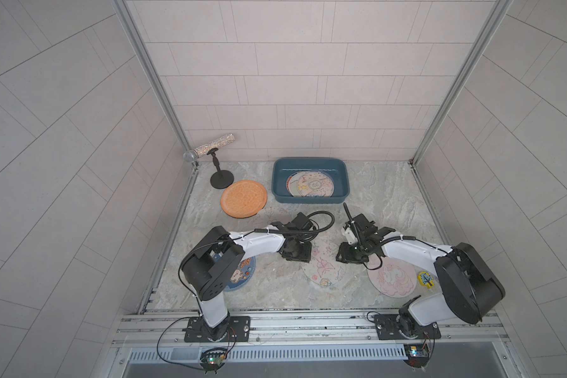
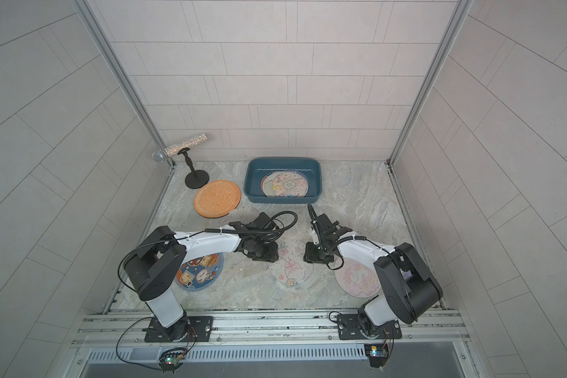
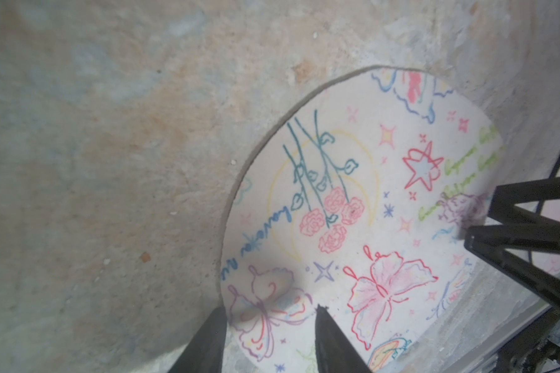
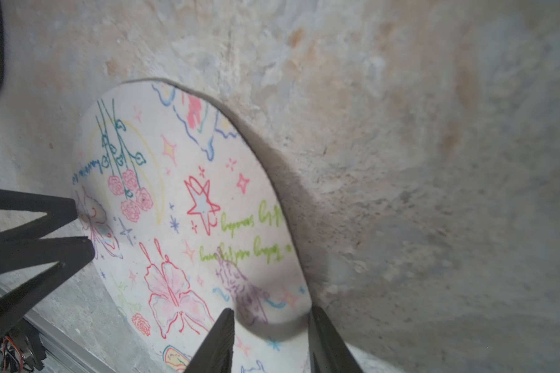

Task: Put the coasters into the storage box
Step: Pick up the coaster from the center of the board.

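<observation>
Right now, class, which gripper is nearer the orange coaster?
Left. The left gripper hangs at the butterfly coaster's edge on the orange coaster's side; the right gripper at its opposite edge.

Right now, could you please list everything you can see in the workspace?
box: one, dark teal, back of the table.
coasters in box: at least two, pale prints, overlapping.
orange coaster: one, left of the box.
blue coaster: one, cartoon print, partly under left arm.
butterfly coaster: one, white, mid-table.
unicorn coaster: one, pink, by right arm.
sticker: one, yellow, beside unicorn coaster.
microphone: one, silver, on black stand, back left corner.
left gripper: black, open, astride butterfly coaster's edge.
right gripper: black, open, astride its opposite edge.
</observation>
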Robot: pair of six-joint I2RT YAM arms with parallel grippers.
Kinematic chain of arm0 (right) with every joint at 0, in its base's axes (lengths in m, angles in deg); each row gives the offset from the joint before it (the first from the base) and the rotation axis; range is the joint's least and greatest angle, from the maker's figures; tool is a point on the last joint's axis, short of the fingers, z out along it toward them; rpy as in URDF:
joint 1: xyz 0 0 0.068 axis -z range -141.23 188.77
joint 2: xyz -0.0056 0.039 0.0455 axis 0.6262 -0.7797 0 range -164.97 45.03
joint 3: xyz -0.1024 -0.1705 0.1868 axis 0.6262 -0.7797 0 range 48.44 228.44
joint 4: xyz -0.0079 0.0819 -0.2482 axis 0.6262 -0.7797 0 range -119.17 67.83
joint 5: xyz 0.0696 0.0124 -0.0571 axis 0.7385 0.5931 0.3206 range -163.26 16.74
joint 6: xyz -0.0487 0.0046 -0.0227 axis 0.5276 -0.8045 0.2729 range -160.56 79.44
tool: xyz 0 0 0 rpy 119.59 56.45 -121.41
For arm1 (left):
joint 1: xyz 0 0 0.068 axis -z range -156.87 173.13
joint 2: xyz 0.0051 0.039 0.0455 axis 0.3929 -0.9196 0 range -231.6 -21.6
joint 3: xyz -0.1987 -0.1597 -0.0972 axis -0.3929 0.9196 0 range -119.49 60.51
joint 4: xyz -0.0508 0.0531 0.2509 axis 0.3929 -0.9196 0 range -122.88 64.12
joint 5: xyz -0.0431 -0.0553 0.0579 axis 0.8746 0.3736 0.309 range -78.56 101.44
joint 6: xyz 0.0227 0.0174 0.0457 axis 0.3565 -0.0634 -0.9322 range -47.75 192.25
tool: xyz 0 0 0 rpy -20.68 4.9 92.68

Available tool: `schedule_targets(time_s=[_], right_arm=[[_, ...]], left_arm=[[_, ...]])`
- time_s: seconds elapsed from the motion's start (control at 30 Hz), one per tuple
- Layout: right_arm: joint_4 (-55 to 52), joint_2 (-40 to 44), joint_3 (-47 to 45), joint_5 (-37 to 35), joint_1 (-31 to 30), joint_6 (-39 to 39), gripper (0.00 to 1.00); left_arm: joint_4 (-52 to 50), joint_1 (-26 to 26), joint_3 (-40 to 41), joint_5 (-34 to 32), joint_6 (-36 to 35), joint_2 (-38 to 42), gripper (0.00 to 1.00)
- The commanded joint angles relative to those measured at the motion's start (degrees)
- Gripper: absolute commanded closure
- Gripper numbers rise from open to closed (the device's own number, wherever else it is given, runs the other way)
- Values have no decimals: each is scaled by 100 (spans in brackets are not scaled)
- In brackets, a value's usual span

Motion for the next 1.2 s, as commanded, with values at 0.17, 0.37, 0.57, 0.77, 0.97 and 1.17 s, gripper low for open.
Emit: schedule_targets(time_s=[0.17,0.37,0.57,0.77,0.97,1.17], right_arm=[[-100,-152,-46,-98,-63,-58,73],[-125,-73,6,-91,-66,-59,100],[-346,211,212,7,-57,-50,100],[-626,678,610,294,-57,-52,100],[-1017,1028,1328,443,-54,70,100],[-1032,1113,2029,471,-43,177,100]], left_arm=[[-140,44,-38,12,-48,-118,50],[-133,44,-30,14,-31,-74,51],[1,-22,79,-13,90,221,44],[297,-271,335,58,236,695,29],[591,-692,724,223,364,1205,22],[783,-1033,1109,322,417,1592,18]])
